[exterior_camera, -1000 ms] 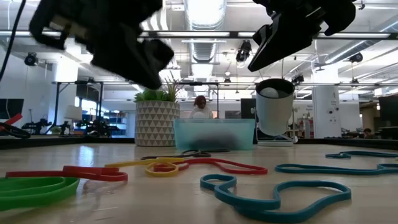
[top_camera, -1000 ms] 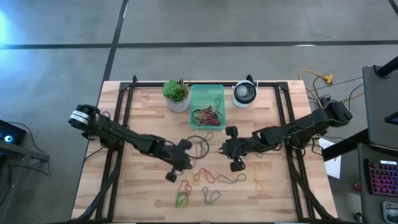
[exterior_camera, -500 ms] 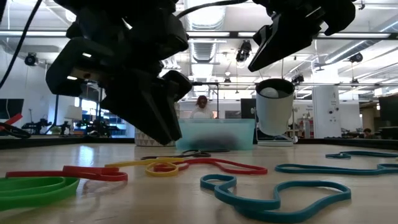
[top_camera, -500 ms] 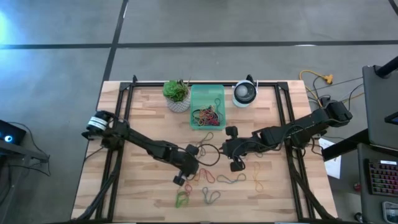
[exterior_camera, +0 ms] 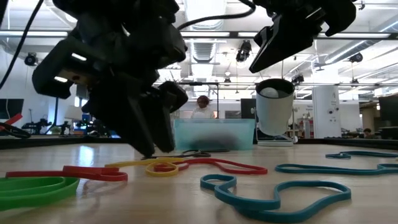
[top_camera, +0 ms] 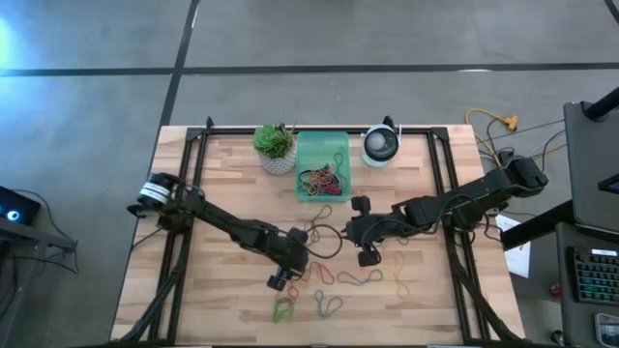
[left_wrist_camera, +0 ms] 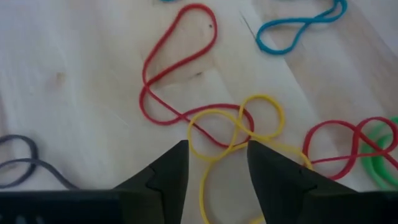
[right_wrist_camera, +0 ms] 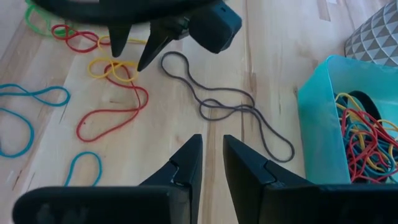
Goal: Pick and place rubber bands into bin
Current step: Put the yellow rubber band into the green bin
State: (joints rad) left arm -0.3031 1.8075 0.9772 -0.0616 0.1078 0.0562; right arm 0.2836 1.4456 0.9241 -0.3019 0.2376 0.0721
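Left hand (left_wrist_camera: 216, 171) lowered over the pale wooden surface (top_camera: 222, 184), dark fingers (left_wrist_camera: 168, 171) apart, straddling a thin yellow rubber band (left_wrist_camera: 233, 134) tangled with a red rubber loop (left_wrist_camera: 177, 68); nothing gripped. Right hand (right_wrist_camera: 208, 163) poised above the surface near its middle, fingers narrowly apart and empty, over a long dark grey band (right_wrist_camera: 230, 109). Small translucent mint-green plastic bin (top_camera: 322, 147) at the far edge, already holding a heap of coloured bands (right_wrist_camera: 367, 134). More loops strewn nearby, blue (exterior_camera: 273, 193) and green (exterior_camera: 31, 186) among them.
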